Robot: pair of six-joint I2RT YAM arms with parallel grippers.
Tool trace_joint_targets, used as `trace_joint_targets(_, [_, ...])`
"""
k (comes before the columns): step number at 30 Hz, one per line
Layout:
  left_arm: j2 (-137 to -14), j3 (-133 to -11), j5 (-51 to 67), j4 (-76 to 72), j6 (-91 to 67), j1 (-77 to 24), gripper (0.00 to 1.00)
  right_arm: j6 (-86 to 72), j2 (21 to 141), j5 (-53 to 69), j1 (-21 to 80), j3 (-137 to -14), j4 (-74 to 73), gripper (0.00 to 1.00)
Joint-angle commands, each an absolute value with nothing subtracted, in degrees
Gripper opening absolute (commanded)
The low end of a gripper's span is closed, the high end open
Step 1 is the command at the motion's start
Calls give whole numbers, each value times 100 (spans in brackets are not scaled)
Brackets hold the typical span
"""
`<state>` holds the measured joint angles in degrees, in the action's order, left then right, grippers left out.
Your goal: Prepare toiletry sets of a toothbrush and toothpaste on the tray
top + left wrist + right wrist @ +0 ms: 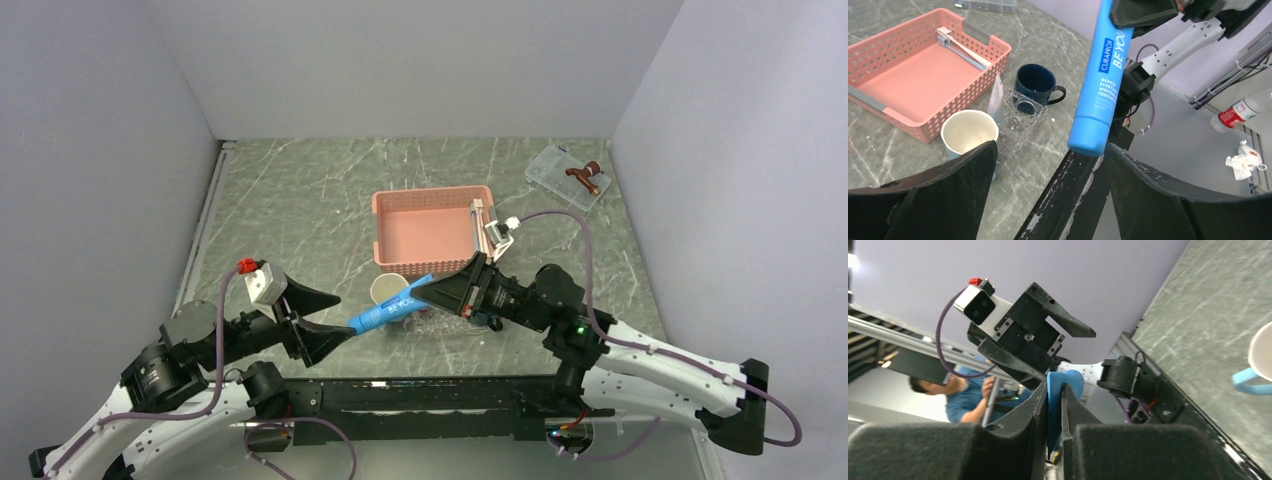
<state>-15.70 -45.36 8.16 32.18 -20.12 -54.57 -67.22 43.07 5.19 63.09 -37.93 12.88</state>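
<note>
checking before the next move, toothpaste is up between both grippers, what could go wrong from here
The right gripper pinches the toothpaste only by its flat end, so it could slip or swing. The open left gripper brackets the cap end, and a sideways pull might snag it. The cup and mug crowd the tray, so lowering could knock them.

The basket (432,194) sat in the middle of the tabletop (300,200), a toothbrush (477,224) lying inside along its right wall. Just before it stood a cup (387,290), with the tray (1028,119) and a mug (1035,85) to the cup's right. A box (562,178) lay at the far right corner
</note>
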Motion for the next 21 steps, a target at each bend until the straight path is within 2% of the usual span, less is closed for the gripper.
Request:
trace_joint_targets(1, [-1617, -4861, 404, 3306, -1786, -5432, 89, -5587, 4029, -49, 6341, -4778, -826, 0])
trace_joint_targets(7, [-1719, -4943, 166, 3549, -1681, -5432, 99, -4745, 4138, -805, 6343, -5875, -2565, 0])
trace_joint_targets(14, [-1835, -4859, -196, 3720, -1637, -5438, 99, -3961, 4634, -1646, 6346, -6996, -4215, 0])
trace_joint_targets(21, [-1865, -4821, -823, 3981, -1655, -5433, 99, -3328, 5240, -2406, 6346, -7358, -4993, 0])
